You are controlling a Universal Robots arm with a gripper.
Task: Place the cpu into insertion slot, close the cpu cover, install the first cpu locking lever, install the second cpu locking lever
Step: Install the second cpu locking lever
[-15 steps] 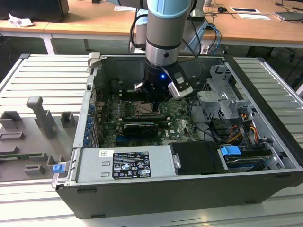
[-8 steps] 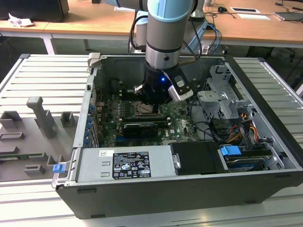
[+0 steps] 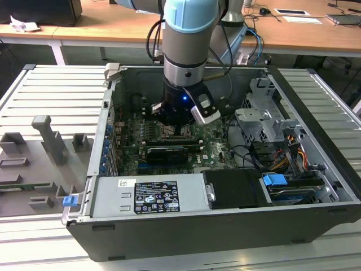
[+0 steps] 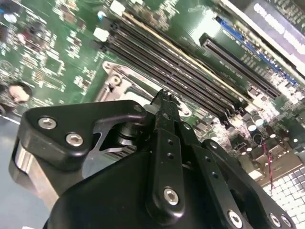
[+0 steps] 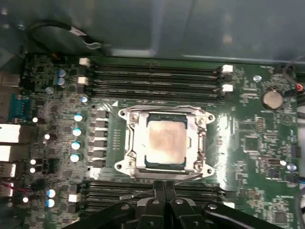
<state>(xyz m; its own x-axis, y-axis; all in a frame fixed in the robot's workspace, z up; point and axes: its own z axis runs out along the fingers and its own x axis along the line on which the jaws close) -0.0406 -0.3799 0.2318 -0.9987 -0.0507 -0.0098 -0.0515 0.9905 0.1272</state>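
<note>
In the first wrist view the cpu (image 5: 165, 141) lies flat in the insertion slot (image 5: 143, 168), its pale metal top showing. The silver cpu cover (image 5: 130, 139) lies down around it, framing the chip. A thin metal locking lever (image 5: 136, 193) sticks out along the slot's edge nearest my gripper (image 5: 164, 187). The black fingers are shut together with nothing seen between them, their tips just beside that edge. In the second wrist view the gripper (image 4: 164, 98) tips sit close over the silver frame (image 4: 114, 81). In the exterior view the gripper (image 3: 179, 129) hangs low inside the case over the slot.
Long black memory slots (image 5: 152, 78) run on both sides of the slot. The open computer case (image 3: 186, 237) holds a power supply (image 3: 149, 195), a drive cage (image 3: 265, 121) and cables (image 3: 282, 155). Grey fixtures (image 3: 48, 138) stand on the table at the exterior view's left.
</note>
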